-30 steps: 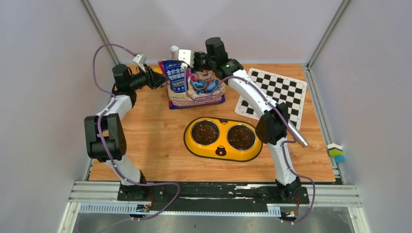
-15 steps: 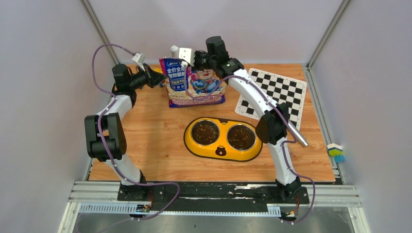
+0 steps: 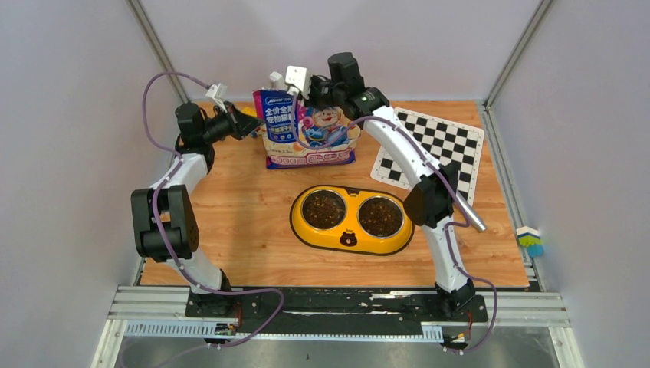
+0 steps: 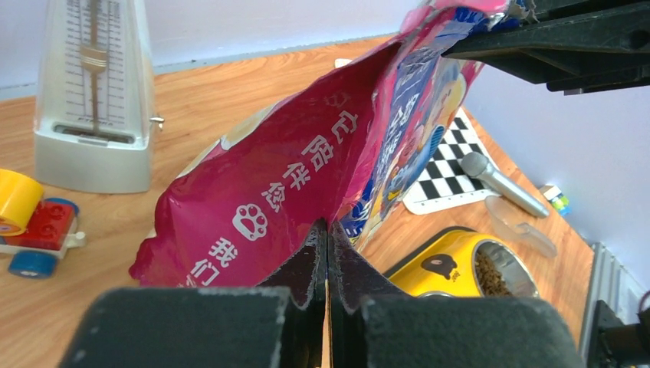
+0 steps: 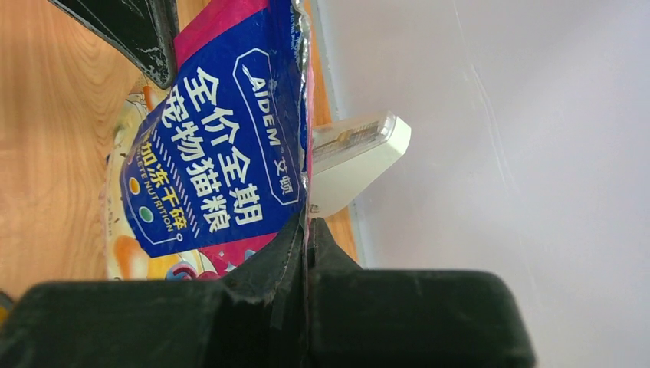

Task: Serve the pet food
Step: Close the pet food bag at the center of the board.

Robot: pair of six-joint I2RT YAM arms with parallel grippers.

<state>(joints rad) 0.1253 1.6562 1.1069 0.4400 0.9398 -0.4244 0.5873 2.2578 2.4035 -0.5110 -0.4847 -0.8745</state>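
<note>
Pinching the top seam of the cat food bag (image 3: pixel 306 134) with the right gripper (image 5: pixel 306 224), fingers squeezed flat on the film. Same deal over at the left gripper (image 4: pixel 328 230), clamped tight on the bag's side fold near its left edge. Propping the bag upright at the back of the wooden table (image 3: pixel 230 222), 1 arm per side. Got brown kibble (image 3: pixel 324 208) already sitting in the 2 halves of the yellow feeder (image 3: pixel 349 239), just in front of the bag. Checkerboard (image 3: pixel 437 142) lying flat off to the right.
</note>
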